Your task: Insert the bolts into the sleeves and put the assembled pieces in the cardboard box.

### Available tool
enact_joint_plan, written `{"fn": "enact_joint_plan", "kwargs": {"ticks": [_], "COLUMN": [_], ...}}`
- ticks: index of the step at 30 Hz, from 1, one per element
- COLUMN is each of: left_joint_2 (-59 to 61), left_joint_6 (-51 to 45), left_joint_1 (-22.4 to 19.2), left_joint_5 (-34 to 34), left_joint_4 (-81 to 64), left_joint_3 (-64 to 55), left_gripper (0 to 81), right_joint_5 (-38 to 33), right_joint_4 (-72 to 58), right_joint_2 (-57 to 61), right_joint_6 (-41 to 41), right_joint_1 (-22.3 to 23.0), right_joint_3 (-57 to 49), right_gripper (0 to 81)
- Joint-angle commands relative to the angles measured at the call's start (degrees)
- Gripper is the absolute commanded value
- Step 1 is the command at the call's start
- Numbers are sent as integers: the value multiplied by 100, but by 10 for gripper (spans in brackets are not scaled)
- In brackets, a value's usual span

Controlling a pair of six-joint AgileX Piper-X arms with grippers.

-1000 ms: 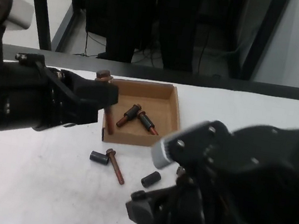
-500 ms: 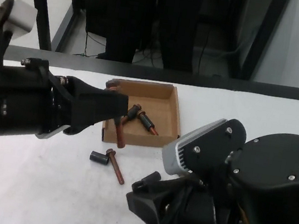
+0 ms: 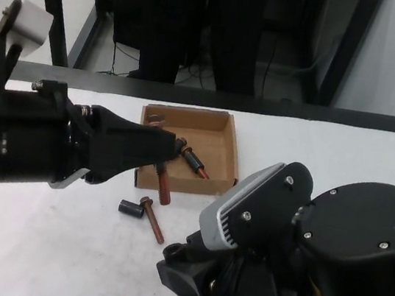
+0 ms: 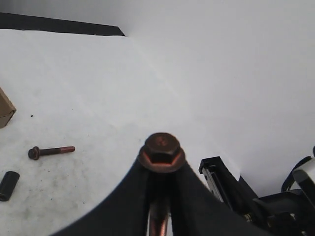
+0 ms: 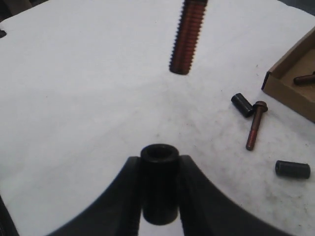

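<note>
The left gripper (image 4: 161,169) is clamped on a copper bolt (image 4: 161,150) just under its hex head, and the left wrist view looks straight down on that head, end-on. From the high view the bolt's long axis stands steep and a little tilted. Its head is up against the left part of the cardboard box (image 3: 230,139), and its tip is down toward the arms, past the box's near wall. The right wrist view gives the other end of it: the threaded shank hangs point-down over the white bench (image 3: 34,243).

Below that shank, and apart from it, the right gripper (image 5: 159,167) pinches a black sleeve (image 5: 159,194) between its fingers. The sleeve's long axis runs across the fingers and its open bore is turned toward the camera; nothing has entered it.

Inside the box lie two assembled pieces (image 3: 194,162), copper shanks in dark sleeves, both lying flat and angled.

On the bench in front of the box a loose bolt (image 3: 152,220) lies flat with a loose sleeve (image 3: 130,209) just beside its head. The right wrist view adds a second loose sleeve (image 5: 292,169), lying on its side, set apart from them.
</note>
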Motion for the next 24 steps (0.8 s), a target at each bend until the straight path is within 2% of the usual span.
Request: {"fn": "enact_joint_plan", "kwargs": {"ticks": [1, 6, 9, 21, 24], "left_joint_2": [-63, -129, -282, -834, -856], "left_joint_6": [-20, 748, 790, 709, 709], "left_joint_1": [-23, -127, -314, -1490, -1667], "left_joint_5": [63, -144, -431, -1777, -2063], "left_joint_4": [-107, -126, -382, -772, -842], "left_joint_3": [-18, 15, 183, 843, 947], "left_gripper": [8, 8, 8, 8, 8], "right_joint_5": [45, 45, 45, 183, 172], "right_joint_4": [-205, -288, -288, -113, -61], "right_joint_2": [-89, -89, -89, -89, -89], "right_joint_6": [-80, -80, -80, 178, 178], "right_joint_1": [12, 12, 12, -1, -1], "right_joint_3": [-3, -3, -3, -3, -3], "right_gripper": [3, 3, 3, 3, 3]}}
